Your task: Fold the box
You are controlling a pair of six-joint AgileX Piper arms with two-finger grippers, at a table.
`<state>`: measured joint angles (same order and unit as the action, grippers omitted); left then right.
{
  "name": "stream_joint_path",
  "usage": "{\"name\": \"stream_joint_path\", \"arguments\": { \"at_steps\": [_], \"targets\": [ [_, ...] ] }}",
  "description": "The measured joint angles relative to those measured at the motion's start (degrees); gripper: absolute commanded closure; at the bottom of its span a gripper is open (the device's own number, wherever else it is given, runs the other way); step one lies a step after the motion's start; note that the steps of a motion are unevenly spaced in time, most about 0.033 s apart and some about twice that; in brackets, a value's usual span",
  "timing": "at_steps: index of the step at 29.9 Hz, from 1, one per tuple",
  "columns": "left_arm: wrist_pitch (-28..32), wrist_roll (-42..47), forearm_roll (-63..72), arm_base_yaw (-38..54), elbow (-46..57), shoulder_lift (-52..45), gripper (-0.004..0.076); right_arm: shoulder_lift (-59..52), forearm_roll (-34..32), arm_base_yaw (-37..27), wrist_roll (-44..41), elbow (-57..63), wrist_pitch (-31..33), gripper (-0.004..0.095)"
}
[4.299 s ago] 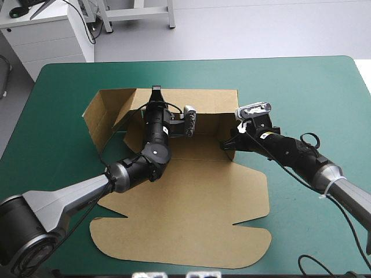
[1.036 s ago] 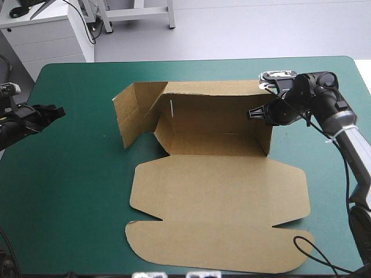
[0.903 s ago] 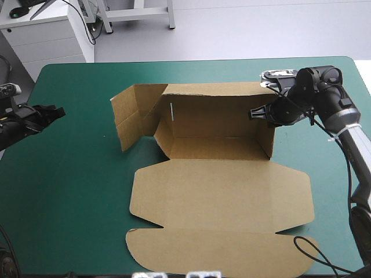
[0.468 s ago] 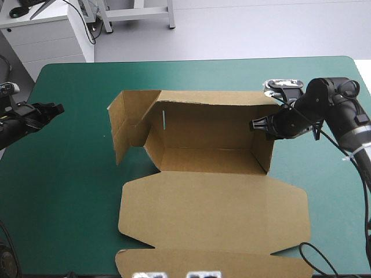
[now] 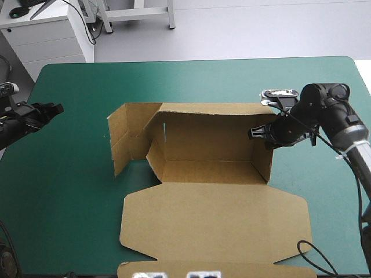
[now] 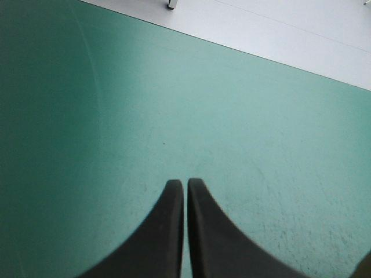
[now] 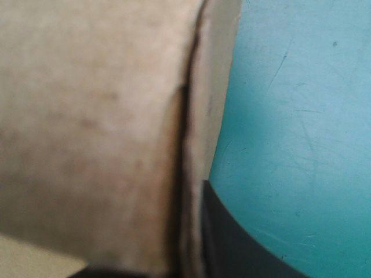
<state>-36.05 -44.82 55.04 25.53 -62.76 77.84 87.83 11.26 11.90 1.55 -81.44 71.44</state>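
Nearest us, the box [image 5: 215, 191] lies on the teal-green table [image 5: 64, 220] with its lid panel [image 5: 217, 223] flat and running off toward the near edge. Beyond the lid the tray floor is tipped up on edge and the walls are up. The right wall [image 5: 262, 157] is folded up and the far wall [image 5: 208, 134] juts toward us at the top of the floor, but the left flap [image 5: 124, 142] is swung outward and not yet tucked.

The right gripper [image 5: 255, 132] is pinched onto the top of the right wall near its far corner. In its wrist view the board fills the gap, with one black finger [image 7: 232, 243] pressed against it. The left gripper [image 5: 55, 108] is at the table's left edge, well apart from the box. Its fingers are pressed together on nothing, over bare cover.

We judge the step in hand to be raising and tucking the side walls, with the right side secured and the left side open. Next, the right arm needs to lower the tipped tray onto the table. Meanwhile the left should stay still.
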Motion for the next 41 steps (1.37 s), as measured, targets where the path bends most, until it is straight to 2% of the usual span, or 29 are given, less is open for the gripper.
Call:
{"name": "stream_joint_path", "arguments": {
  "at_steps": [13, 23, 27, 34, 36, 41],
  "targets": [
    [0.0, 0.0, 0.3, 0.0, 0.0, 0.0, 0.0716, 13.9, -0.2, -0.4, 0.8, -12.3, -4.1, 0.092],
    [-0.6, 0.0, 0.3, 0.0, 0.0, 0.0, 0.0716, 21.8, -0.2, -0.4, 0.8, -16.5, -9.0, 0.0913],
    [-1.0, 0.0, 0.3, 0.0, 0.0, 0.0, 0.0716, 22.1, 0.1, -0.4, 0.8, -16.6, -9.3, 0.0781],
    [-1.2, 0.0, 0.3, 0.0, 0.0, 0.0, 0.0716, 22.6, 1.2, -0.4, 0.8, -19.3, -5.6, 0.0384],
    [-1.3, 0.0, 0.3, 0.0, 0.0, 0.0, 0.0716, 22.7, 1.3, -0.4, 0.0, -21.4, -4.2, 0.0297],
    [-1.7, 0.0, 0.3, 0.0, 0.0, 0.0, 0.0716, 22.2, 0.9, -0.4, -3.6, -25.9, -1.3, 0.0283]
  ]
}}
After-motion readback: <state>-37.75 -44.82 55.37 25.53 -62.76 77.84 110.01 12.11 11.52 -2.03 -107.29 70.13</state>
